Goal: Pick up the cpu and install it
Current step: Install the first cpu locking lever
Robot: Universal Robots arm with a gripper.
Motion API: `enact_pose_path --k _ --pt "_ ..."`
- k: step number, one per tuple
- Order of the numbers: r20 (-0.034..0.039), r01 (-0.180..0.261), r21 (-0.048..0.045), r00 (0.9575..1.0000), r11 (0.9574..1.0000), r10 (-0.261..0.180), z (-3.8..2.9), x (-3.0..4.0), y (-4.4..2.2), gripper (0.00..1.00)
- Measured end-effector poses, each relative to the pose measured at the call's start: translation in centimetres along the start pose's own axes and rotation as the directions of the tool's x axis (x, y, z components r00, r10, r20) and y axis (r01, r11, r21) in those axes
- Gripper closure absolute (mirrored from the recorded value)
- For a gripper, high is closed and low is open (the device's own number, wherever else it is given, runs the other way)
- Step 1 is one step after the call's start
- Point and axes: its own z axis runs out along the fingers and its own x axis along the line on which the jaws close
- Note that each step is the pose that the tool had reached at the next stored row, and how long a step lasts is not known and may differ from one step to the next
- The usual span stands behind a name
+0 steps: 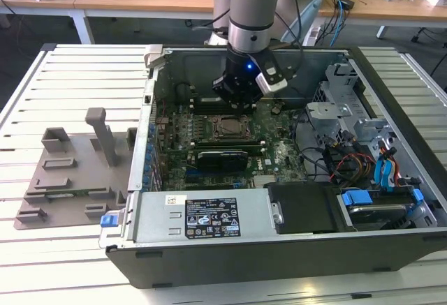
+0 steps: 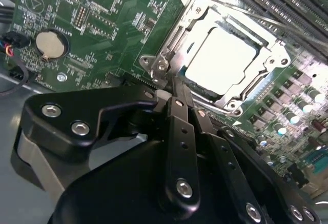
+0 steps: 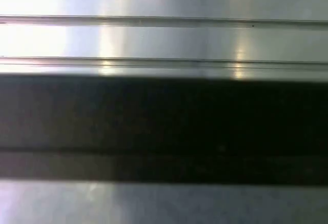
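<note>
The cpu (image 2: 220, 55), a flat square chip with a bright silvery top, lies seated in the motherboard socket, with the metal socket frame (image 2: 169, 44) around it. In the exterior view the cpu (image 1: 227, 128) sits mid-board inside the open computer case. My gripper (image 1: 237, 99) hangs just above and behind the socket. In the second wrist view my gripper (image 2: 177, 88) has its black fingers (image 2: 179, 131) pressed together beside the socket's corner, holding nothing and clear of the chip.
A black graphics card (image 1: 222, 157) lies just in front of the socket. The power supply (image 1: 202, 214) fills the case's near side, and a drive cage (image 1: 335, 102) with cables stands toward the exterior view's right. A grey plastic tray (image 1: 70, 172) rests on the slatted table. A coin battery (image 2: 51, 43) sits on the board.
</note>
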Motion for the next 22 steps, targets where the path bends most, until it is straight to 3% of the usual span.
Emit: enact_pose_path --k 4,8,15,22 --pt "0.0 0.0 0.0011 1.0 1.0 0.0 0.01 0.02 -0.91 0.89" --pt "-0.0001 0.0 0.0013 1.0 1.0 0.0 -0.29 0.02 -0.94 0.89" --pt "-0.0001 0.0 0.0024 1.0 1.0 0.0 -1.86 0.01 -0.95 0.89" --pt "-0.0001 0.0 0.0063 1.0 1.0 0.0 -2.14 0.01 -0.95 0.89"
